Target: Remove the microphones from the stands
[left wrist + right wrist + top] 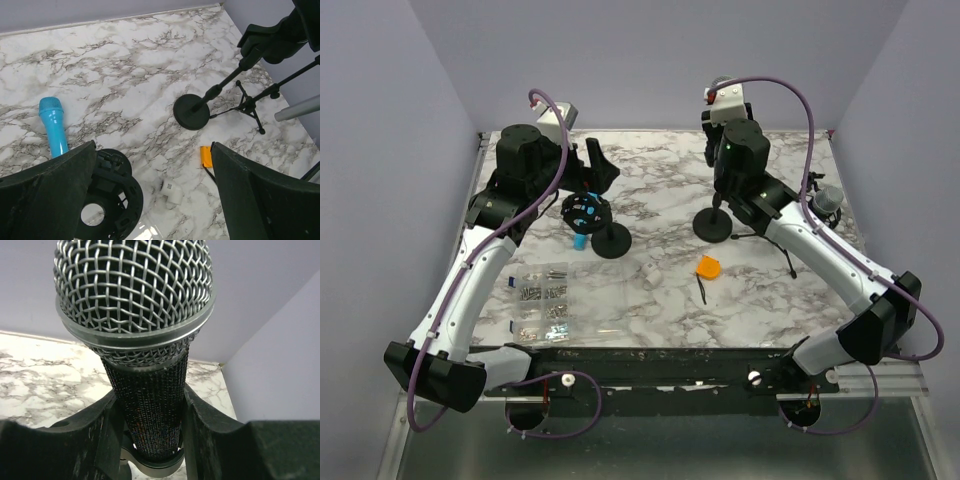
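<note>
**Materials and shapes.** The microphone (134, 315) has a rounded silver wire-mesh grille with a plain metal band beneath it. Below the band is a narrower black body with a fine woven texture. The stand (191, 111) is matte black, with a flat round base and a thin, jointed pole that leans. The counter (125, 65) is glossy white marble with grey veins.

**Right fingers.** The right fingers (75, 440) are black with a slightly rough surface. They are clenched on the microphone body, one pad against each side, just below the grille. The grille stands above the fingertips. A dark curved piece, only partly visible, sits under the body between the finger roots.

**Left fingers.** The left fingers (260, 195) are released and spread wide, holding and touching nothing.
- Past one fingertip is a smooth blue microphone (54, 127).
- Between the fingers, near that same finger, is a black ring-shaped mount (117, 200).
- Also between the fingers lie a small white block (171, 191) and an orange piece (205, 156).
- Well ahead of the tips are the stand and a black tripod (247, 106).
</note>
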Controlling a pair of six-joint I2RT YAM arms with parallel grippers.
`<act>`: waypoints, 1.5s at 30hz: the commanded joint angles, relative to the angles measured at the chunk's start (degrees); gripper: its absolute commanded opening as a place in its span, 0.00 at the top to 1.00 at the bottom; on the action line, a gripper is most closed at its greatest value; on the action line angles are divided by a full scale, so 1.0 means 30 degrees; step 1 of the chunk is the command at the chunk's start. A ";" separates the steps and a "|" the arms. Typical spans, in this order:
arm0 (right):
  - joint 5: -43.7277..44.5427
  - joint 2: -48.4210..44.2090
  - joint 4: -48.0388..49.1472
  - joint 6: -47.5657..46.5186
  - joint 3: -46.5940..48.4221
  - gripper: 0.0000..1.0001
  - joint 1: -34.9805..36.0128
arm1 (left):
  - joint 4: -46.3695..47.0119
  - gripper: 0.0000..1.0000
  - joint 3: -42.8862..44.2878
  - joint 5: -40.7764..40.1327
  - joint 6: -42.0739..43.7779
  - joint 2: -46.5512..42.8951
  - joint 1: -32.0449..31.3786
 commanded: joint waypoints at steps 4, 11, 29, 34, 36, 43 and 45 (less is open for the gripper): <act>-0.4548 -0.0886 -0.1693 0.3048 0.0812 0.85 0.0065 | 0.2137 0.14 -0.0952 0.3263 -0.0703 -0.0539 0.0162; -0.8472 -0.1113 -0.2756 0.4182 0.1530 0.88 0.0064 | 0.3430 0.11 -0.1306 0.5616 -0.1243 0.0061 0.0148; -1.5810 -0.0039 -0.3005 0.5635 0.2143 0.93 0.0063 | 0.7843 0.09 -0.4158 0.4870 0.1577 0.0558 -0.1917; -1.6197 0.0445 -0.3663 0.5585 0.2753 0.93 0.0063 | 0.9710 0.10 -0.5568 0.2692 0.3163 0.0881 -0.3089; -1.6383 0.0466 -0.3859 0.5614 0.2880 0.93 0.0064 | 0.9649 0.12 -0.5376 0.2532 0.3205 0.1250 -0.3177; -1.6212 0.0264 -0.3940 0.5571 0.2736 0.93 0.0061 | 1.5713 0.15 -0.8279 0.2874 0.2959 0.1106 -0.3324; -1.6199 0.0297 -0.4248 0.5436 0.2911 0.92 0.0057 | 1.8919 0.15 -0.9780 0.3070 0.2457 0.0998 -0.3309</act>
